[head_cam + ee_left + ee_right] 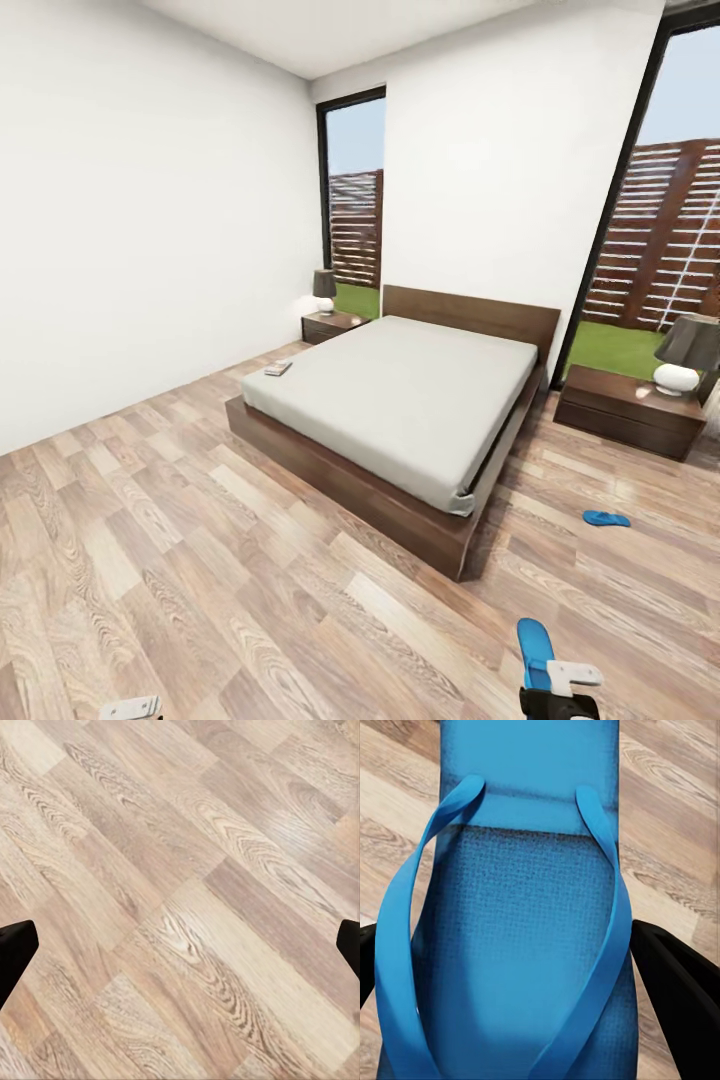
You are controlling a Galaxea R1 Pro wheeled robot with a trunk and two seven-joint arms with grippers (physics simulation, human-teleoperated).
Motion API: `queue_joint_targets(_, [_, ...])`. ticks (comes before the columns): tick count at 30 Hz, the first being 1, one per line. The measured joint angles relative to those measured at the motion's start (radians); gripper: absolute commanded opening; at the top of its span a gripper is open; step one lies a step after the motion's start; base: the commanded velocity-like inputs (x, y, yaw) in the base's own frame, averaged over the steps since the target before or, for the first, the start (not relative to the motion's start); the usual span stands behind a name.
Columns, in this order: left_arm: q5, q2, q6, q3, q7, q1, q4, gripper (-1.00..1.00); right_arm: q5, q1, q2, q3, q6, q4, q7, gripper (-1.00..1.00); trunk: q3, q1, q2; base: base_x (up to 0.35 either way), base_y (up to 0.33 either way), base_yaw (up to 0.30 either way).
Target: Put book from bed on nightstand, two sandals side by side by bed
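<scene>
The bed [400, 400] with its grey mattress stands mid-room against the far wall. The book [278, 368] lies on the mattress at its left edge. A dark nightstand [333, 325] flanks the bed on the left and another nightstand [628, 410] on the right. One blue sandal [606, 518] lies flat on the floor right of the bed. My right gripper [560, 690] is shut on the other sandal [535, 640], whose sole [525, 945] sits between the black fingers [679, 982]. My left gripper [180, 945] hangs open over bare floor, at the picture's bottom left [132, 708].
Each nightstand carries a lamp [324, 290] [688, 355]. Tall black-framed windows [355, 190] stand behind both nightstands. A wide stretch of wood-plank floor [180, 540] lies between me and the bed's foot, with a white wall on the left.
</scene>
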Motion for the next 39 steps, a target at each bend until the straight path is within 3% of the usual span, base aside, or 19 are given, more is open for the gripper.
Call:
queue_joint_targets(16, [0.000, -0.001, 0.000, 0.000, 0.000, 0.000, 0.000, 1.00, 0.000, 0.000, 0.003, 0.002, -0.001, 0.017, 0.000, -1.00, 0.000, 0.000, 0.000, 0.000, 0.000, -0.020])
queue_joint_targets(19, [0.000, -0.001, 0.000, -0.002, 0.000, 0.000, 0.000, 1.00, 0.000, 0.000, 0.002, 0.001, -0.002, 0.019, 0.000, -1.00, 0.001, 0.000, 0.000, 0.000, 0.000, -0.194])
queue_joint_targets(32, [0.000, -0.001, 0.000, -0.070, 0.001, 0.000, 0.002, 1.00, -0.002, 0.000, 0.003, 0.001, -0.001, 0.024, 0.000, -1.00, 0.004, 0.000, 0.000, 0.000, 0.000, -0.270])
queue_joint_targets(39, [0.000, -0.001, 0.001, -0.078, 0.001, 0.000, 0.002, 1.00, -0.003, 0.000, 0.002, 0.001, -0.001, 0.025, 0.000, -1.00, 0.004, 0.000, 0.000, 0.000, 0.000, -0.291])
